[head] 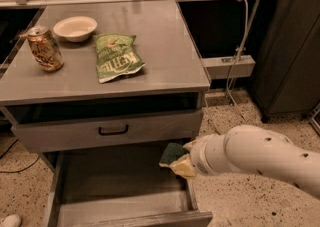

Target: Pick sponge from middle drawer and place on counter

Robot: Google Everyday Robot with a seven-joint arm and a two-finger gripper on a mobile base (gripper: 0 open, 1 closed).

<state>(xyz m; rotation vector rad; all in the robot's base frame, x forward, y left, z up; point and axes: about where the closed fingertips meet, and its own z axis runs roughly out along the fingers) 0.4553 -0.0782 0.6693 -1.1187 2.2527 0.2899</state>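
The dark green sponge hangs tilted at the end of my white arm, above the right side of the open middle drawer (115, 183). My gripper (186, 163) is shut on the sponge; the yellowish fingers show in front of the wrist. The sponge is clear of the drawer floor, just below the closed drawer front. The grey counter (160, 36) lies above and to the left.
On the counter stand a drink can (45, 48), a white bowl (75, 27) and a green chip bag (117, 63). A closed drawer front with a black handle (113, 130) sits above the open drawer. A dark cabinet (290, 46) and cables stand at the right.
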